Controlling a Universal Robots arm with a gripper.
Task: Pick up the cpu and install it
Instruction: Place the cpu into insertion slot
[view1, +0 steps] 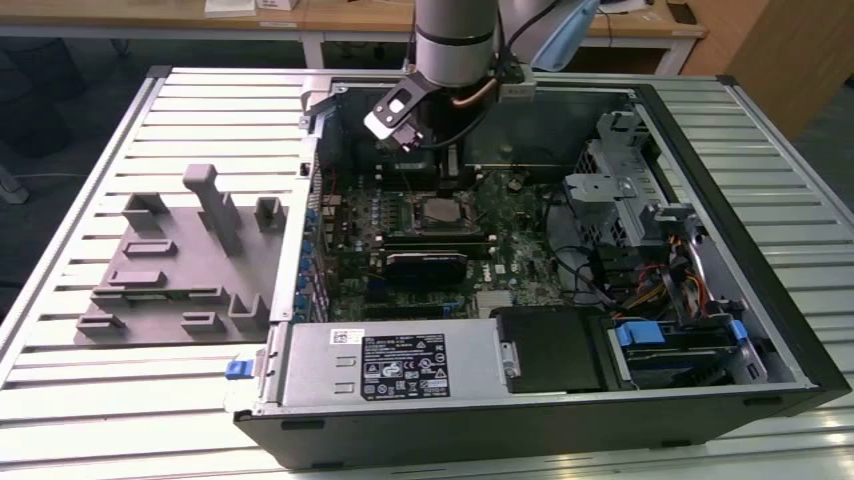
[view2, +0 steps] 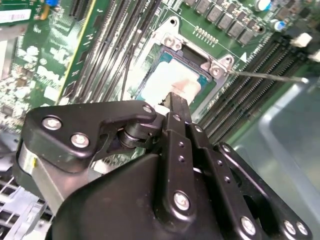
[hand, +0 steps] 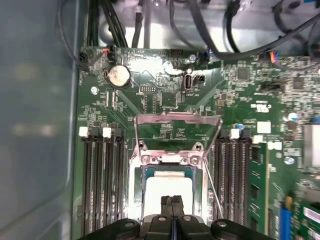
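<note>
Your gripper (hand: 172, 201) has its two black fingers (hand: 166, 206) pressed flat together with only a thin seam between them, and nothing is caught in the jaws. The cpu (hand: 167, 184) lies flat directly under the closed tips, with its pale metal top facing up towards them. In the second wrist view the gripper (view2: 175, 100) covers the near edge of the cpu (view2: 172, 80). You cannot tell from either wrist view whether the tips touch the plate or hang just above it.

The chip sits inside the socket frame (view2: 200, 61). Just beyond the jaws, the socket's metal load plate (hand: 177, 131) stands flipped open, clear of the chip. The thin retention lever (view2: 270, 77) sticks out to one side of the jaws, apart from them. Rows of dark memory slots (hand: 100, 170) run along both sides of the fingers on the green motherboard (hand: 165, 102).

In the exterior view the arm (view1: 454, 40) reaches down into the open computer case (view1: 534, 435). The grey tray (view1: 174, 265) with its upright posts lies outside the case, well away from the jaws on the exterior view's left.
</note>
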